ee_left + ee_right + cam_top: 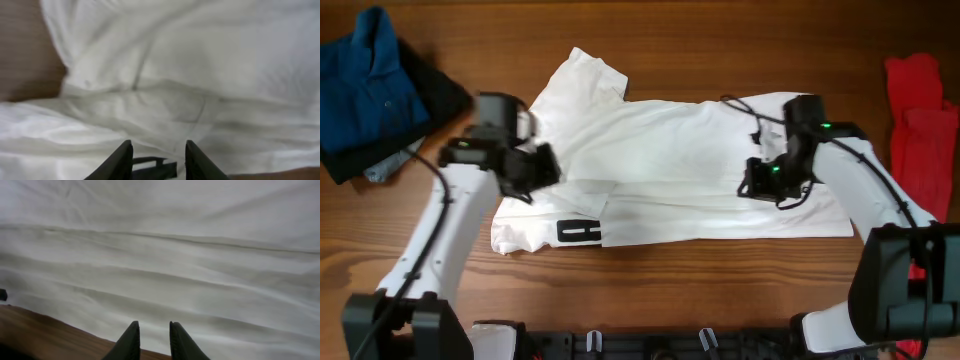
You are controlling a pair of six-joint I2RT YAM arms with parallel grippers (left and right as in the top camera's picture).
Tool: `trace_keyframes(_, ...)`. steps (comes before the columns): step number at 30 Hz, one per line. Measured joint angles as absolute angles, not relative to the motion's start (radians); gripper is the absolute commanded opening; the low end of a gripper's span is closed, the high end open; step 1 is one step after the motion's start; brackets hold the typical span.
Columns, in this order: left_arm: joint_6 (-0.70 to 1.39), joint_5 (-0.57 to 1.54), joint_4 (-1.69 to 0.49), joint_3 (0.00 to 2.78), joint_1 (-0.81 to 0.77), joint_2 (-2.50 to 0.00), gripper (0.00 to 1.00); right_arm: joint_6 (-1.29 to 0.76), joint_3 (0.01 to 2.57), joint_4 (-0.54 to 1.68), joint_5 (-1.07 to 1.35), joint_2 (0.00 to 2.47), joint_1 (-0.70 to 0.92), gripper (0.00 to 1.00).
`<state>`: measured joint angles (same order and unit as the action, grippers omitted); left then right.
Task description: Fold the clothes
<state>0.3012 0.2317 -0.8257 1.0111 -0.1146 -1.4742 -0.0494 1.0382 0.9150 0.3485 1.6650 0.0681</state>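
Wooden table (650,300). Item: white T-shirt (670,170), spread mid-table, long axis left to right. Left gripper (532,168) over its sleeve end, jaws part open, empty. Right gripper (762,182) over its hem end, jaws barely parted, empty. I see the black print (575,232) overhead and in the left wrist view; wrist views show creases.

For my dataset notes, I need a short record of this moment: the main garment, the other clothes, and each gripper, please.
main garment: white T-shirt, spread on the table, black print at its near-left corner
left side: blue polo on a dark piece
right side: red shirts
left gripper: over the shirt's left part, fingers apart, nothing between
right gripper: over the shirt's right part, fingers slightly apart, nothing between
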Motion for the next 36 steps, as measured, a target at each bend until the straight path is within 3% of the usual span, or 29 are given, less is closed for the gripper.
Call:
trace_keyframes(12,0.358,0.247,-0.626,0.839,-0.313,-1.594,0.37,-0.039,1.037,0.87,0.348,1.665,0.257,0.32)
trace_keyframes(36,0.38,0.261,-0.605,0.856,-0.327,-1.678,0.4,-0.039,1.037,0.836,0.348,1.784,0.332,0.33)
